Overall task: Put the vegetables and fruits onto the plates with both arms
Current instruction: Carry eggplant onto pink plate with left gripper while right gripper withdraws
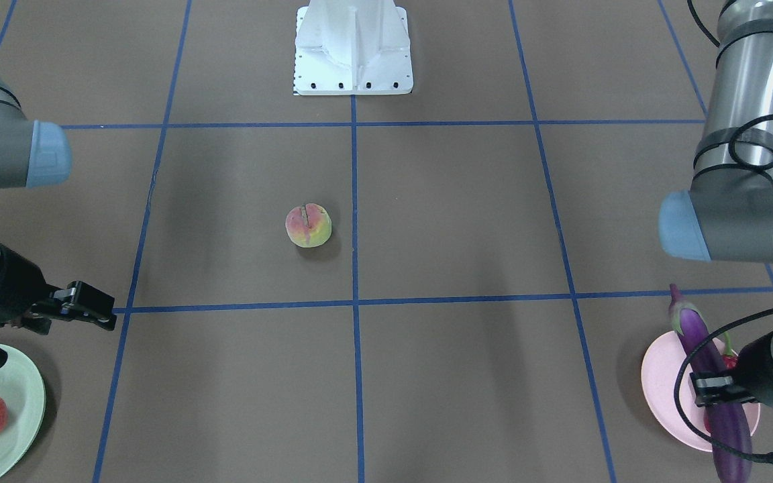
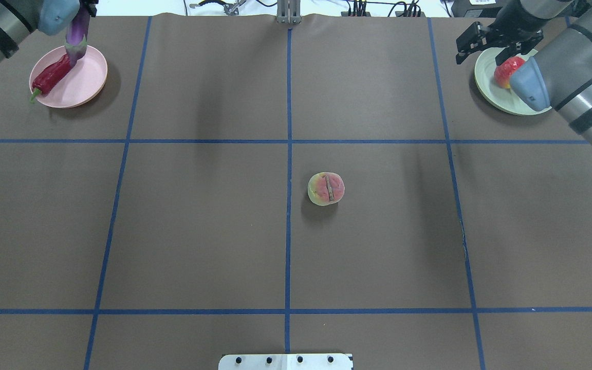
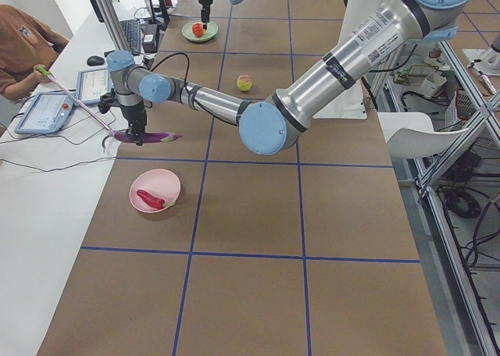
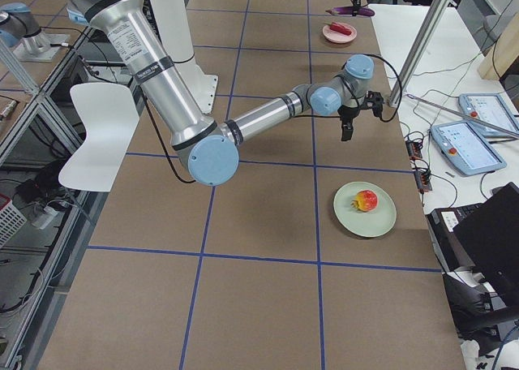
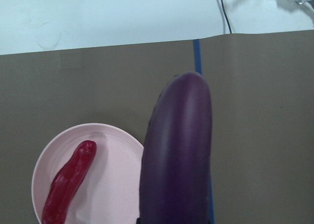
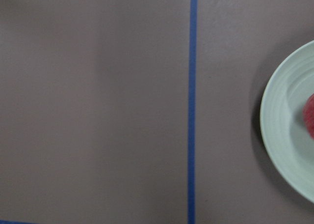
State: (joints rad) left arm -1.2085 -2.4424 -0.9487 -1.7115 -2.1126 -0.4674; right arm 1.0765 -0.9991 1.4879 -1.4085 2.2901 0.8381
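My left gripper [image 1: 714, 391] is shut on the long purple eggplant [image 1: 700, 345], holding it level above the far rim of the pink plate [image 2: 88, 77]. The red chili pepper [image 2: 52, 76] lies in that plate. My right gripper [image 2: 482, 46] stands open and empty over the table beside the mint green plate [image 2: 486, 87]. The bumpy red-orange fruit [image 2: 504, 72] rests in that plate. The yellow-green peach [image 2: 326, 188] sits alone on the brown table near the middle, far from both grippers. In the left wrist view the eggplant [image 5: 179, 155] overlaps the pink plate's [image 5: 113, 184] right edge.
The white pedestal base [image 1: 353, 50] stands at the robot's side of the table. Blue tape lines [image 2: 288, 154] divide the brown surface into squares. A seated person [image 3: 23, 44] and tablets [image 3: 47, 110] are beyond the far table edge. White curved parts of the robot's stand are at the table's edge.
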